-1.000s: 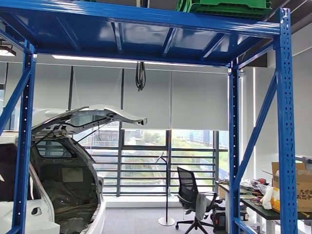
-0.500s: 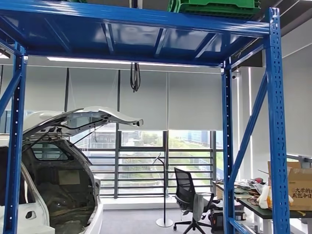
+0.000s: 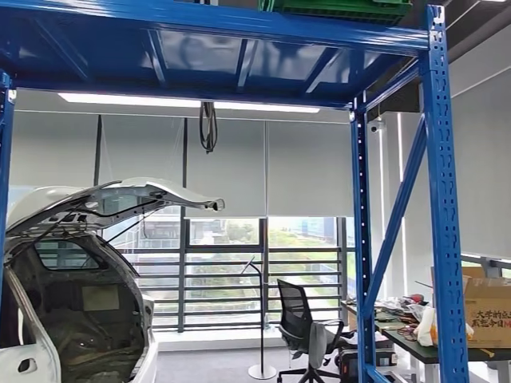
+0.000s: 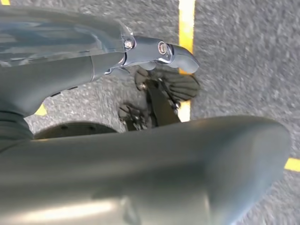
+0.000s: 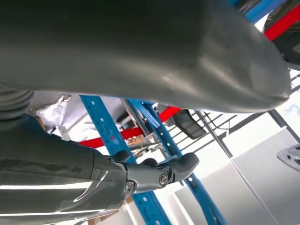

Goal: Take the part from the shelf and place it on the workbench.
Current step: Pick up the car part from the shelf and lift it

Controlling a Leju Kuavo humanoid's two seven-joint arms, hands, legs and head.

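Hanging over grey floor (image 4: 240, 56) with a yellow line (image 4: 186, 28), left robot hand (image 4: 148, 93) grasps nothing, fingers apart; right robot hand (image 5: 155, 154), also released, faces blue shelf (image 5: 106, 126) posts; part's location can't be told.

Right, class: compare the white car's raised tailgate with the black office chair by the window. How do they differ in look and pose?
The white car's tailgate is pale, glossy and wide, swung up above the open boot; the office chair is black, narrow and upright on a wheeled base. The tailgate is to the left, the chair to the right near a cluttered table. Both are seen beyond the blue shelf frame, in front of the windows.
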